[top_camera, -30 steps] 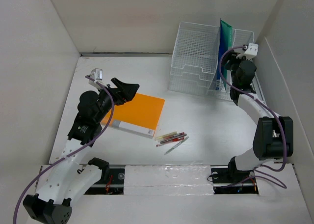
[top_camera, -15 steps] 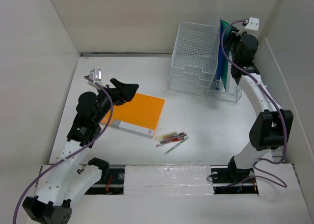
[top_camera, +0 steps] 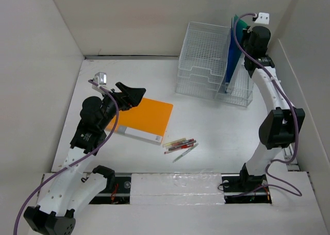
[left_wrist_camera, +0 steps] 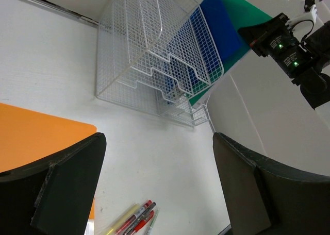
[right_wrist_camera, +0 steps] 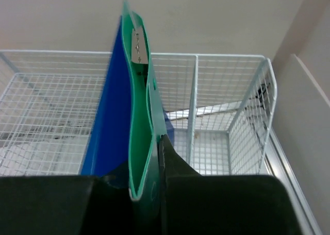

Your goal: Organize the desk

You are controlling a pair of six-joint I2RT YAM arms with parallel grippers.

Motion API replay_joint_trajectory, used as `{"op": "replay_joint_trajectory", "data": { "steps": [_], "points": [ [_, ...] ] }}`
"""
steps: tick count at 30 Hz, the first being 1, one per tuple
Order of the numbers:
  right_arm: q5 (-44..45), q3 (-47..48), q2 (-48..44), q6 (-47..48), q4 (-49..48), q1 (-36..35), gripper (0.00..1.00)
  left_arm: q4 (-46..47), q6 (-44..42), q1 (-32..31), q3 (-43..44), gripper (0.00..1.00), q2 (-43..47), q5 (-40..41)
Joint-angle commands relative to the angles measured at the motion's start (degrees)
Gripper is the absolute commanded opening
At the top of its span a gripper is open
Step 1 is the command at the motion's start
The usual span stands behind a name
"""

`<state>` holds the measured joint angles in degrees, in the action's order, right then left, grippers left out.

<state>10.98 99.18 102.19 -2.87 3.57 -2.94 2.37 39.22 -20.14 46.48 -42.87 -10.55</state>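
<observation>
Filing under way at the far right corner of the desk (top_camera: 216, 124), the white tabletop that spreads beneath both arms and runs out to white panel walls. Your right gripper (right_wrist_camera: 147, 188) is raised over the wire-mesh organizer (top_camera: 203, 60) with its fingers pinched on the upper edge of the green folder (right_wrist_camera: 139, 116), or so it appears, since the wrist view is tight and the contact sits at the very bottom of the frame. The folder stands nearly upright, touching the blue folder (right_wrist_camera: 111, 121) on its left, in the organizer's tall compartment. By the look of it, the step in hand is seating this folder beside the blue one. The next move calls for a straight descent that keeps the sheet parallel to the wire divider, then a release once the bottom edge rests on the mesh. Your left gripper (left_wrist_camera: 157, 163) hovers with its jaws spread wide and nothing between them, above the far edge of the orange folder (top_camera: 147, 119), which lies flat on the desk. A small cluster of pens (top_camera: 180, 145) lies just beside that folder's near right corner, so both are likely next in line. As for writing, a small white label (right_wrist_camera: 136, 42) sits near the top of the green folder, but its marks are too blurred to read, and no brand shows anywhere.
</observation>
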Motion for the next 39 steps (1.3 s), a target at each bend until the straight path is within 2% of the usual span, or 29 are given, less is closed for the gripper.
{"op": "replay_joint_trajectory", "data": {
  "steps": [1,6,8,9,10,12,14,19,27,39],
  "points": [
    [0.9,0.1,-1.6,-4.1,1.5,0.4,0.04,3.1,-0.4,0.2,-0.2,0.81,1.0,-0.8],
    [2.1,-4.4,-7.3,-3.7,-3.0,0.4,0.00,3.2,-0.3,0.2,-0.2,0.81,1.0,-1.1],
    [2.8,-9.1,-9.5,-3.2,-10.8,0.4,0.00,3.3,-0.3,0.2,-0.3,0.81,1.1,-1.1],
    [1.7,-13.3,-12.6,-1.3,-20.4,0.4,0.00,3.3,-0.2,0.2,-0.3,0.81,1.2,-1.1],
    [1.7,-15.5,-12.6,-1.3,-20.4,0.4,0.00,3.3,-0.3,0.2,-0.3,0.81,1.2,-1.1],
    [2.1,-18.5,-14.6,1.5,-28.0,-0.1,0.00,3.3,-0.2,0.2,-0.4,0.81,1.3,-1.0],
    [1.5,-20.6,-14.7,4.3,-31.7,-0.1,0.00,3.3,-0.2,0.2,-0.4,0.81,1.2,-1.1],
    [-0.7,-23.3,-14.3,6.3,-41.2,-0.1,0.00,3.3,-0.2,0.2,-0.5,0.81,0.9,-1.2],
    [-2.8,-23.0,-12.6,6.7,-45.9,0.4,0.00,3.3,-0.3,0.2,-0.5,0.81,0.9,-0.9],
    [-0.5,-34.7,-11.4,5.4,-52.8,0.4,0.00,3.1,-0.5,0.2,-0.1,0.81,0.4,-0.9]
  ]
}}
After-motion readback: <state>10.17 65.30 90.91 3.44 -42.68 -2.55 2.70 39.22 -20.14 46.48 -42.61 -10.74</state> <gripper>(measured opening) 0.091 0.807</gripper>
